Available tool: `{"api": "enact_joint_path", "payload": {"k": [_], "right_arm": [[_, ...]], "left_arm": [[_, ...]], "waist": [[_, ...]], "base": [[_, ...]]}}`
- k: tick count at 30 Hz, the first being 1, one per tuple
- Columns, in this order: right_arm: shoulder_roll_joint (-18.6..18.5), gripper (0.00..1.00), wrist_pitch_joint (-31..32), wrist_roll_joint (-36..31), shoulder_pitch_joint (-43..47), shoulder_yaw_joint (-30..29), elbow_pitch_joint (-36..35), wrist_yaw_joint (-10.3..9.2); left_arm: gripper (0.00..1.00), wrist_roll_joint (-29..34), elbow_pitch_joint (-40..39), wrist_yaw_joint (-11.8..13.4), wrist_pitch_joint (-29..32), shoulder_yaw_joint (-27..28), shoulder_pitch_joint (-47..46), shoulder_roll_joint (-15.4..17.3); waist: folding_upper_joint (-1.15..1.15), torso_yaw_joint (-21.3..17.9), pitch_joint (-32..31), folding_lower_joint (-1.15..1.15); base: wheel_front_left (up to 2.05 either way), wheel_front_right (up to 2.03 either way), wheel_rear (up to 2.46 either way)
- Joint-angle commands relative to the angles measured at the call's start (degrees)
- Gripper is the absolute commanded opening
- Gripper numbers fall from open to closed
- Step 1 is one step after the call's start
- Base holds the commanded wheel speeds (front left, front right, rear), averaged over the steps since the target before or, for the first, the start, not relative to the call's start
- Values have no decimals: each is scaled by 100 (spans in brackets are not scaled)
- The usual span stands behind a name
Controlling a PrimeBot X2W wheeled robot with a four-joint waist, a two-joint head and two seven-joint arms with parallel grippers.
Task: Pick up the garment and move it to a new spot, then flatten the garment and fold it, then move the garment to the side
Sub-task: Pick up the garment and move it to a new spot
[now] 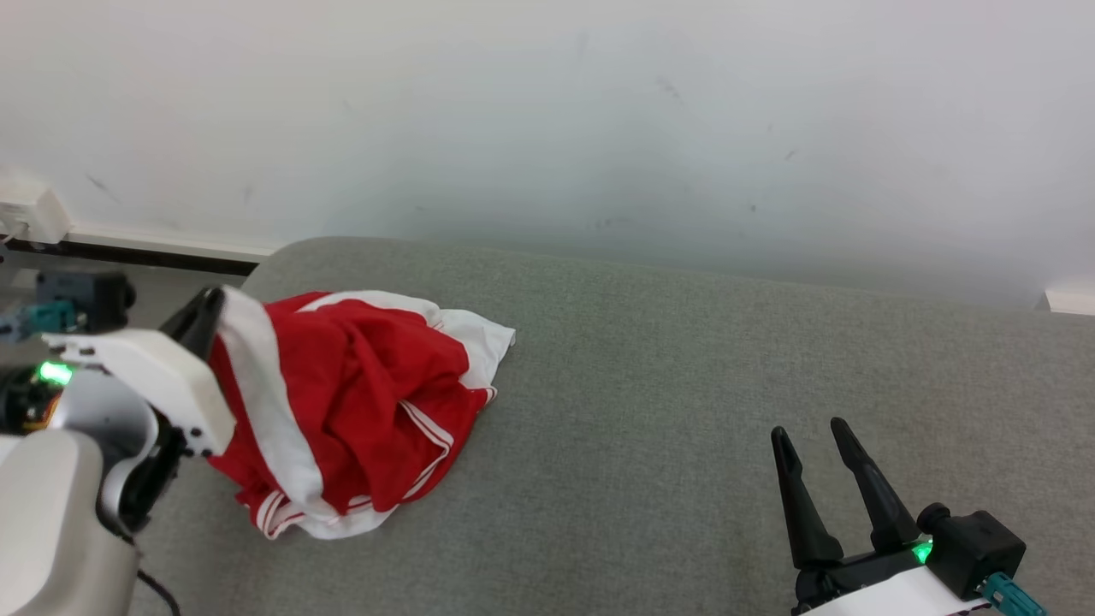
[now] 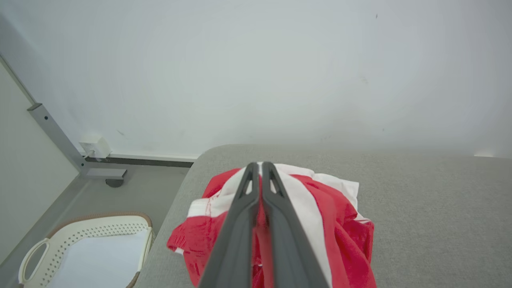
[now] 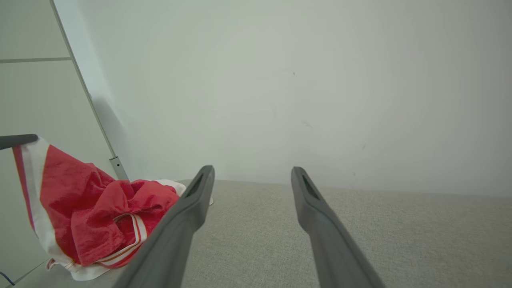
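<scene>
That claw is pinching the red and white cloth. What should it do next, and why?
Probably raise the left gripper and carry the garment across the grey surface: it is shut on the white band, the rest lies bunched at the edge.

The garment (image 1: 359,385) is bright red, with broad white bands and thin red-and-white stripes along its hems. The counter (image 1: 684,411) has a plain grey-green woven cover. The left end effector (image 2: 260,168) has dark grey fingers (image 2: 240,224) and a white housing with a small green light (image 1: 54,372). The right end effector (image 1: 808,429) is black, with a teal connector (image 1: 1014,592). The wall (image 1: 599,111) is white with a few small dark marks. The basket (image 2: 92,230) is cream, patterned with small holes, and has a brown rim. The floor (image 2: 132,200) is grey.
</scene>
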Motion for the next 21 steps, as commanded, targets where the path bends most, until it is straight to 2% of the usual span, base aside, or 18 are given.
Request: {"api": "enact_joint_path", "payload": {"k": [1,5,10,16,21], "right_arm": [[-24,100,6,29,61,-18,-21,-11],[-23,100,6,70,68,-26,-43,-11],[-23,100,6,77,44,-71,-62,-12],[-23,100,7,50,4,-139,-86,-11],[-23,100,6,31,-5,-243,-105,-11]], "left_arm": [[0,86,-141,-13,26,-31,-97,37],[0,119,-766,-13,73,-171,-291,3],[0,58,-1412,-13,134,-410,-588,-121],[0,-67,-2010,6,174,-634,-921,-416],[0,-181,-2180,57,122,-817,-876,-724]], "waist": [[0,4,-15,0],[0,-74,-39,0],[0,-349,-60,0],[0,-913,-68,0],[0,-1473,-28,0]], "base": [[0,0,0],[0,0,0],[0,0,0],[0,0,0],[0,0,0]]}}
